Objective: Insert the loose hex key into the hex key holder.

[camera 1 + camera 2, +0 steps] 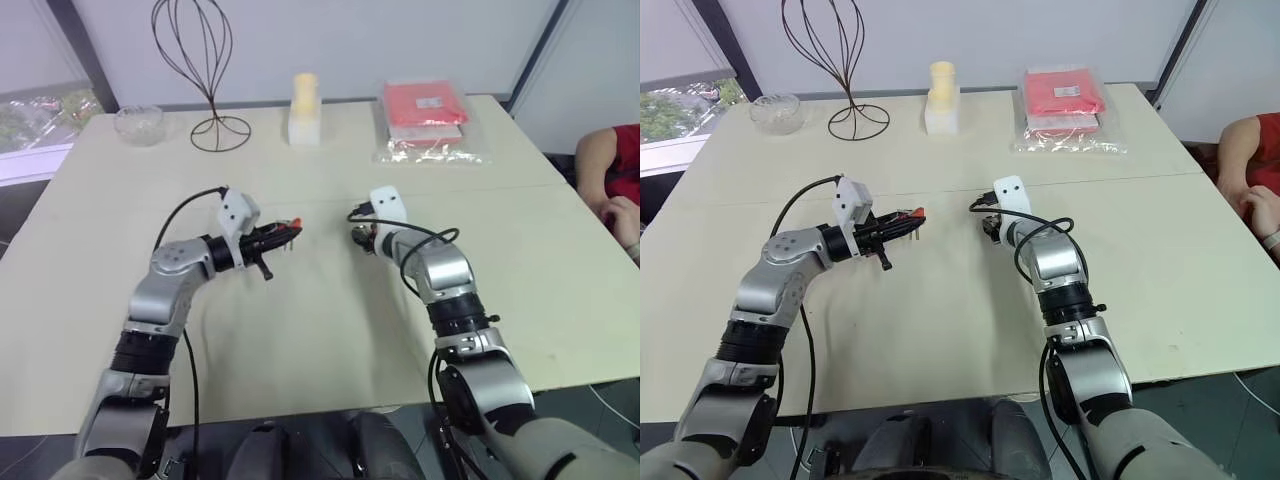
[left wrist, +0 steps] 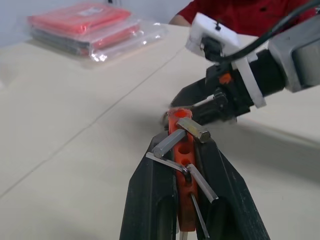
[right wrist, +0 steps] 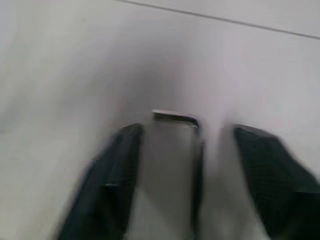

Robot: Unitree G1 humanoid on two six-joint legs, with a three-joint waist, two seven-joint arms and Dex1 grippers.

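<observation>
The hex key holder [image 2: 181,146], a small red-orange block with several dark keys fanned out of it, is clamped between the black fingers of my left gripper [image 1: 282,236], which is shut on it and holds it above the table [image 1: 320,330], pointing right. My right gripper [image 3: 187,135] hangs just over the tabletop a short way to the right of the holder, its fingers [image 3: 120,170] apart. Between them lies the loose hex key [image 3: 172,116], a thin dark L-shaped rod, closer to one finger, with no finger closed on it. The right gripper's fingers [image 2: 197,97] stand just beyond the holder's tip.
At the back of the table stand a black wire stand [image 1: 205,80], a glass bowl [image 1: 138,124], a pale yellow and white object [image 1: 305,110] and red packets in clear plastic [image 1: 428,120]. A person in red [image 1: 612,175] sits at the right edge.
</observation>
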